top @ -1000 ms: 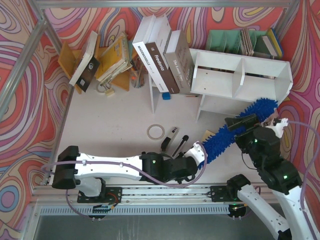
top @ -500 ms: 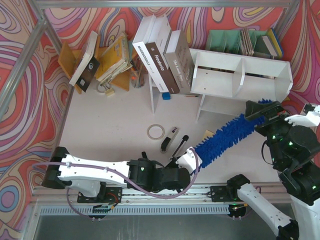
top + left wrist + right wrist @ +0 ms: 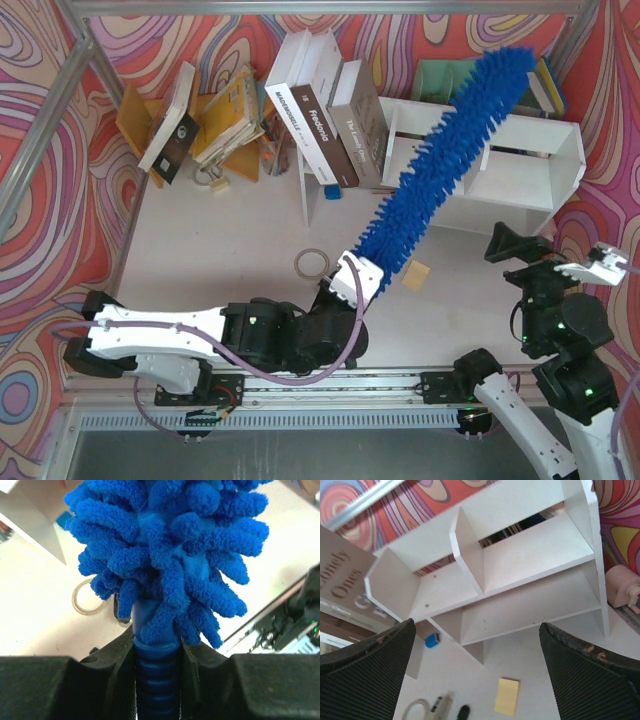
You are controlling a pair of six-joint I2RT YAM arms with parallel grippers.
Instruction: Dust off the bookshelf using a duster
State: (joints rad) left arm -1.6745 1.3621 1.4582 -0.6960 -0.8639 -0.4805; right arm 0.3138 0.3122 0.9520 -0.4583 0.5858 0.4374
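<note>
1. From the top camera:
   - The left pincer (image 3: 350,285) sits near the middle of the worktop (image 3: 220,240). It is pinching the short handle of the blue duster (image 3: 440,170).
   - The duster points away from that pincer toward 1 o'clock.
   - Its fluffy head crosses in front of the white bookshelf (image 3: 560,150), which lies at 2 o'clock. I cannot tell if the fluff touches the shelf.
   - The fluffy tip ends by the green file holder (image 3: 435,75) at the back.
   - The right pincer (image 3: 552,258) is at 3 o'clock, spread wide and holding nothing. It is well apart from the duster.
   - A tape ring (image 3: 312,264) lies just beside the left pincer, at its 10 o'clock.
   - A yellow note (image 3: 415,275) lies at its 3 o'clock.
   - Big books (image 3: 325,120) lean at 12 o'clock, just left of the shelf.

2. From the left wrist camera:
   - The black fingers (image 3: 112,660) press on both sides of the ribbed blue handle.
   - The duster's head (image 3: 165,555) fills the top of the view.
   - The tape ring (image 3: 85,597) shows at 9 o'clock.

3. From the right wrist camera:
   - The two black fingers (image 3: 365,655) stand far apart at 8 and 4 o'clock, with nothing between them.
   - The bookshelf (image 3: 520,580) fills the middle, standing upright with its open boxes facing the camera.
   - The yellow note (image 3: 507,696) lies at 6 o'clock.
   - A small blue thing (image 3: 432,640) sits by the shelf's lower left corner.
</note>
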